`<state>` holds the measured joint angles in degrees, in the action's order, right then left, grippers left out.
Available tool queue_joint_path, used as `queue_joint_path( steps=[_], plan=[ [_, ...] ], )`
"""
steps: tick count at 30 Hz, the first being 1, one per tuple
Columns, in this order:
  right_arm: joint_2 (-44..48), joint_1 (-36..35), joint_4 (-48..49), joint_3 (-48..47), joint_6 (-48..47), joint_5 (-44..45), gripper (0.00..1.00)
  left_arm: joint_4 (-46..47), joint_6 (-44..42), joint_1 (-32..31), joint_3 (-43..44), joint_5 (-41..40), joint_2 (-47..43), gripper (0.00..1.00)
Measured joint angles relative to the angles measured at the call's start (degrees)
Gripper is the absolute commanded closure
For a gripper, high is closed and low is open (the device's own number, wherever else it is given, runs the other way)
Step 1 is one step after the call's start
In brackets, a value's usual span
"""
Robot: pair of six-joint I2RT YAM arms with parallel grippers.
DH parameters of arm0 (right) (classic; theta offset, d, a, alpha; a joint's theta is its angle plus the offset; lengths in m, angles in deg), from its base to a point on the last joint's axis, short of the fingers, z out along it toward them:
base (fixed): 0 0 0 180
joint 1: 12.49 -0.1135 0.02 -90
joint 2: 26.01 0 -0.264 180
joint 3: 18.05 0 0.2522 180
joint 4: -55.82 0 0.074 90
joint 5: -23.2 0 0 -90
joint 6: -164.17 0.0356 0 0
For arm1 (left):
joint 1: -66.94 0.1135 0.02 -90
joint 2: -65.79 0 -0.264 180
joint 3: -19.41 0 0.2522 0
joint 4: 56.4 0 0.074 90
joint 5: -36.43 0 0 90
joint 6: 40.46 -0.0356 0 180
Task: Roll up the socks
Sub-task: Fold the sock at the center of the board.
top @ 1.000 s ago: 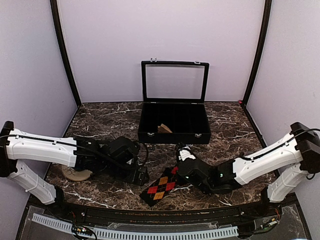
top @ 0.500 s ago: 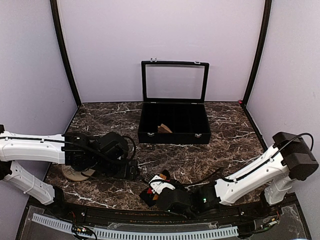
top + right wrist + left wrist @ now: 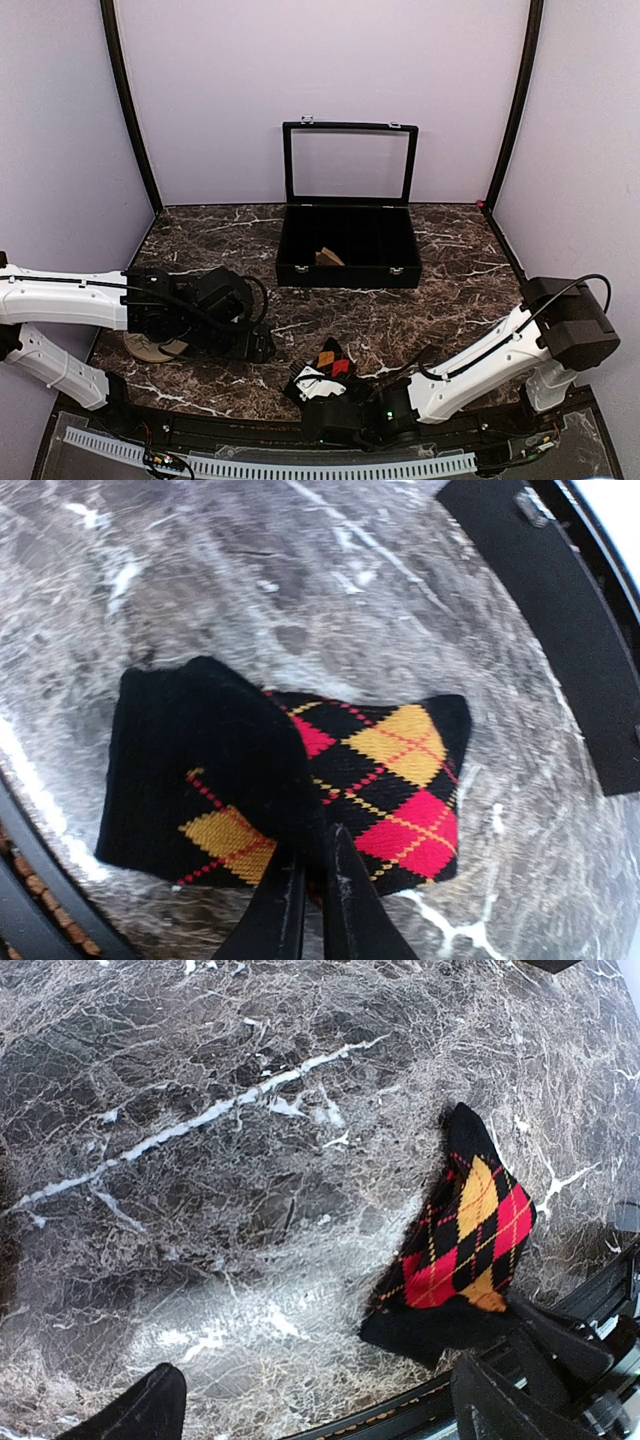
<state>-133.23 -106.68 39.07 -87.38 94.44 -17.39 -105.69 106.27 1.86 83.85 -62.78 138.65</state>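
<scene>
Black argyle sock [image 3: 390, 750] lies folded, pinched in the nearly closed right hand [image 3: 312, 858].

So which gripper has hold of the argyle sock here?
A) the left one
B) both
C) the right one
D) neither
C: in the right wrist view the right gripper is pinched shut on the folded argyle sock, while the left gripper stands wide open, not closed on it.

White arms [image 3: 65, 300], black joints [image 3: 226, 296], cables [image 3: 478, 347]
</scene>
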Motion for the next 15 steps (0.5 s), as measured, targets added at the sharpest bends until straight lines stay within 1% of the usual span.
queue_joint_path(
  steps=[7,12,15],
  plan=[
    [4.4,2.1,-3.5,-1.1,1.9,4.8,0.92,0.5,-1.2,0.0,0.0,0.4,0.1,0.05],
    [8.5,5.9,-6.2,-3.0,5.4,7.0,0.92,3.4,-2.8,0.0,-0.2,1.4,1.4,0.05],
    [8.8,7.5,-7.5,-3.2,6.8,7.8,0.92,5.7,-3.8,0.1,-0.3,2.0,2.7,0.05]
  ],
)
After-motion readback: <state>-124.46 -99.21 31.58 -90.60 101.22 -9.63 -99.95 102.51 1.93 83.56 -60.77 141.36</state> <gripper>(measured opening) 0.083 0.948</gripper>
